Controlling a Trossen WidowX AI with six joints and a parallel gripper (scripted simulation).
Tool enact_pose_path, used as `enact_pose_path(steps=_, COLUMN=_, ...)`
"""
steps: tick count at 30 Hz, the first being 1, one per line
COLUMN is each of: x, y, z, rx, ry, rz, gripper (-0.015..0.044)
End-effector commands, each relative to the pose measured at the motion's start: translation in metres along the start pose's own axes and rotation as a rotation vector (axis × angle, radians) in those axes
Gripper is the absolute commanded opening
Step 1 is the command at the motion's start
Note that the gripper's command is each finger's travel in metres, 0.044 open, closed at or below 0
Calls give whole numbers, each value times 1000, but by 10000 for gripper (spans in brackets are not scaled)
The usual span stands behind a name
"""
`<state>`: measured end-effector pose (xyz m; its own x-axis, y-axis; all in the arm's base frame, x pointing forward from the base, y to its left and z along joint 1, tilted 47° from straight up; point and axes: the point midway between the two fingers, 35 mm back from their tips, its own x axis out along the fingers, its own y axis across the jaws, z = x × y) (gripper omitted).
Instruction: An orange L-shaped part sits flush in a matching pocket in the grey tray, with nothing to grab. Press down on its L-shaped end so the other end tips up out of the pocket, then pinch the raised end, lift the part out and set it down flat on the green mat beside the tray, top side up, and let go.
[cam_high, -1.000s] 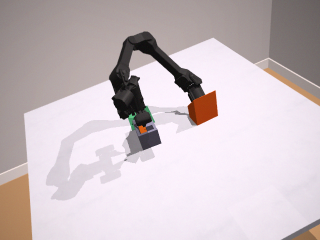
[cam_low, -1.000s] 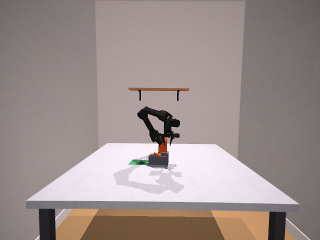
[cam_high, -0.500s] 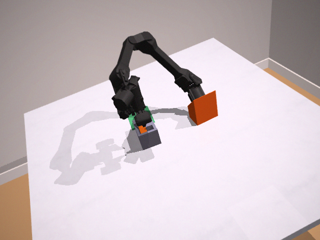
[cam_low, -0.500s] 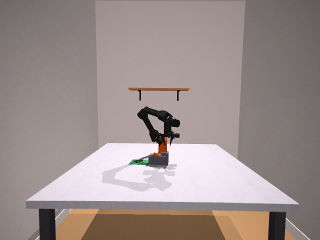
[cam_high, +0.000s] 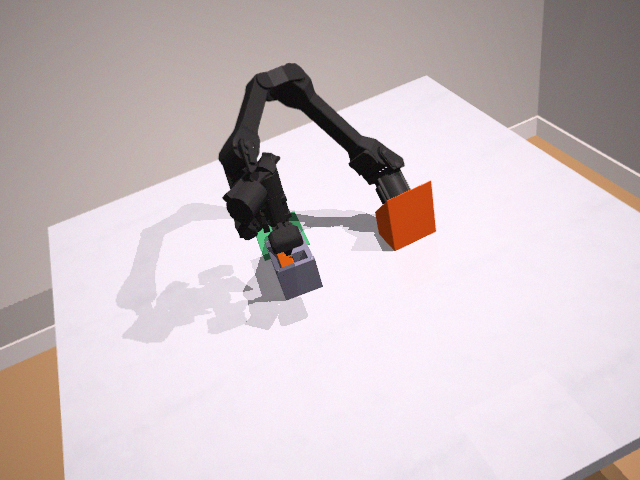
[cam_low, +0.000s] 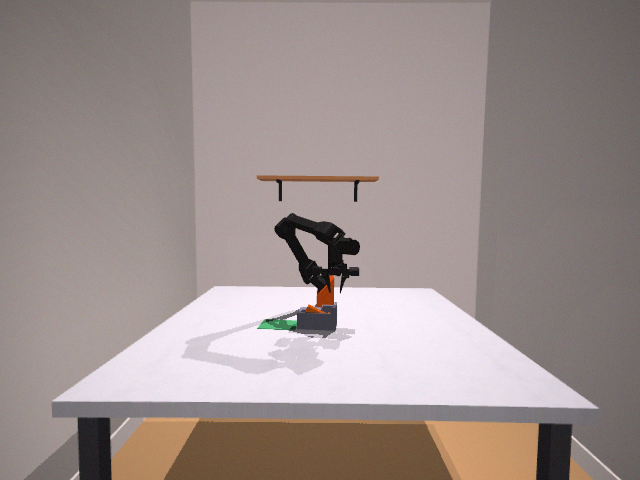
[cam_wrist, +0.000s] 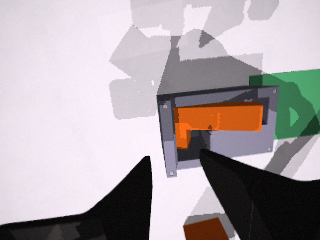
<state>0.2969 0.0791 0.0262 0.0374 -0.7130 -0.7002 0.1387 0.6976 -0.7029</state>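
Observation:
The orange L-shaped part (cam_high: 284, 258) (cam_low: 311, 309) (cam_wrist: 235, 118) lies tilted in the pocket of the grey tray (cam_high: 305, 279) (cam_low: 316, 321) (cam_wrist: 235, 145). Its straight end, on the green mat's side, is raised above the rim in the exterior view; its L-shaped end sits low in the pocket. My gripper (cam_low: 335, 292) (cam_wrist: 175, 158) is open part way and empty, pointing down above the tray's end away from the mat. The fingers touch nothing. In the top view the wrist hides the fingertips and part of the tray. The green mat (cam_high: 262, 241) (cam_low: 265, 324) (cam_wrist: 305, 82) lies beside the tray.
The large orange block (cam_high: 413, 217) (cam_low: 325, 298) (cam_wrist: 204, 230) at the arm's base stands beyond the tray in the exterior view. A wooden shelf (cam_low: 317, 178) is on the back wall. The arm's shadows fall around the tray and over part of the mat.

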Motion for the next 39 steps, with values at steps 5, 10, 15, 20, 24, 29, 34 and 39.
enact_pose_path(steps=5, x=64, y=-5, z=-4, rx=-2, ry=17, rz=-14, gripper=180)
enact_pose_path(steps=10, x=67, y=-5, z=-4, rx=-2, ry=17, rz=-15, gripper=180)
enact_pose_path(steps=15, x=71, y=-5, z=-4, rx=-2, ry=17, rz=-15, gripper=180)
enact_pose_path(steps=20, x=79, y=-5, z=-4, rx=-2, ry=17, rz=-15, gripper=180)
enact_pose_path(steps=24, x=86, y=-5, z=-4, rx=-2, ry=17, rz=-15, gripper=180)
enact_pose_path(steps=29, x=94, y=-6, z=-4, rx=-2, ry=17, rz=-16, gripper=180)
enact_pose_path(steps=34, x=102, y=-6, z=-5, rx=-2, ry=17, rz=-17, gripper=180)
enact_pose_path(steps=39, x=103, y=-6, z=-5, rx=-2, ry=17, rz=-17, gripper=180)
